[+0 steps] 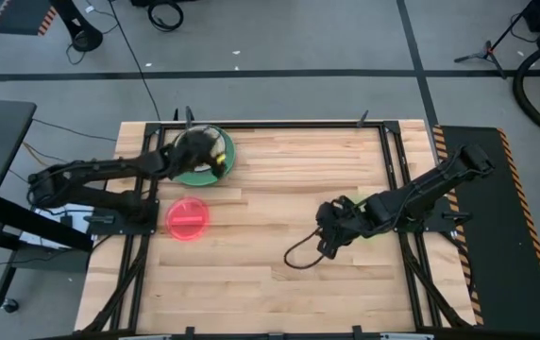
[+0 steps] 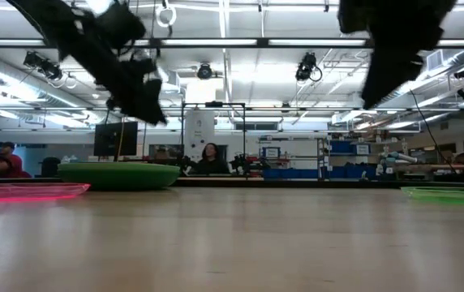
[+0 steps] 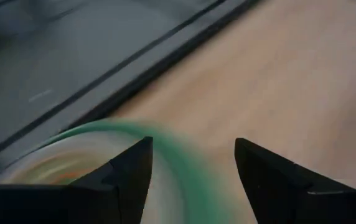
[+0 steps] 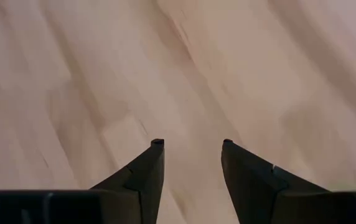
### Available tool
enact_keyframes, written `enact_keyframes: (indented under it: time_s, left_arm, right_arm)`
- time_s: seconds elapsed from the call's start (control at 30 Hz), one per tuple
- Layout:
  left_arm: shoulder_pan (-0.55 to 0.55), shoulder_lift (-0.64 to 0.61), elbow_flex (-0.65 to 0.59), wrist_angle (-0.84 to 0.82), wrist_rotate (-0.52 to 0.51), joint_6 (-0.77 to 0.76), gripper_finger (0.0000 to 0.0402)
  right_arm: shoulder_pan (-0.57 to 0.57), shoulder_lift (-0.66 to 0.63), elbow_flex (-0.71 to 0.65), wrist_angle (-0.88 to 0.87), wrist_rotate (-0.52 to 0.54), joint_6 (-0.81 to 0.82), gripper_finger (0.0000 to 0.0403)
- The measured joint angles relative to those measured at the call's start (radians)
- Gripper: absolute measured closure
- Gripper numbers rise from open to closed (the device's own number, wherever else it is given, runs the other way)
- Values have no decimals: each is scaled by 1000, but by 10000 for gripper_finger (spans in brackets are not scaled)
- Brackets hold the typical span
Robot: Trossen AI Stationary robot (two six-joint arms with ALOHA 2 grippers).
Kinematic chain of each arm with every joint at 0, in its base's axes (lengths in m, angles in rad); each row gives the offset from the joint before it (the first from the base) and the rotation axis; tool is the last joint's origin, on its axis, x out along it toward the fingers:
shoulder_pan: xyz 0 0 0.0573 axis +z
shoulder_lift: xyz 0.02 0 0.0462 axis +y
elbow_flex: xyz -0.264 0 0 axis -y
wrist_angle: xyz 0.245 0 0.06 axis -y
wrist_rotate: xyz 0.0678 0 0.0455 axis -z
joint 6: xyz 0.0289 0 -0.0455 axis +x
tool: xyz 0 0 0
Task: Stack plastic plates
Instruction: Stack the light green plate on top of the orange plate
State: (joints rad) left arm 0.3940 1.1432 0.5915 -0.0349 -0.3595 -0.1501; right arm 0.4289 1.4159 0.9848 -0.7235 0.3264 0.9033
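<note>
A stack of plastic plates with a large green plate (image 1: 221, 165) at the bottom sits at the table's far left; it shows again in the low view (image 2: 118, 174). My left gripper (image 1: 202, 151) hangs open just above it, its fingers (image 3: 193, 146) over the green rim (image 3: 184, 155). A small red plate (image 1: 188, 219) lies flat on the wood nearer the front. My right gripper (image 1: 331, 231) stands open over bare wood (image 4: 192, 143) at the right of the middle. A light green plate (image 2: 451, 195) lies on the table at the right, mostly hidden under the right arm in the high view.
A black cable loop (image 1: 298, 255) hangs by the right gripper over the table. The black frame rails (image 1: 388, 161) run along the table's sides. Bare wood (image 1: 279, 179) lies between the two arms.
</note>
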Motion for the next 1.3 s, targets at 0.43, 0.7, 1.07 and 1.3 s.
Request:
enact_keyframes:
  time_s: [0.43,0.7,1.07,1.3]
  left_arm:
    - [-805,-87,0,415,135,134,175]
    - [-1061,-65,-1,430,36,188,175]
    - [-1083,43,-1,590,34,259,176]
    - [-1051,15,0,499,-184,266,176]
  right_arm:
    - [69,275,-1,-293,-100,425,245]
    - [53,381,-1,-394,-140,445,245]
    - [7,485,3,-458,-244,115,273]
    - [-20,479,-2,-477,-287,-43,375]
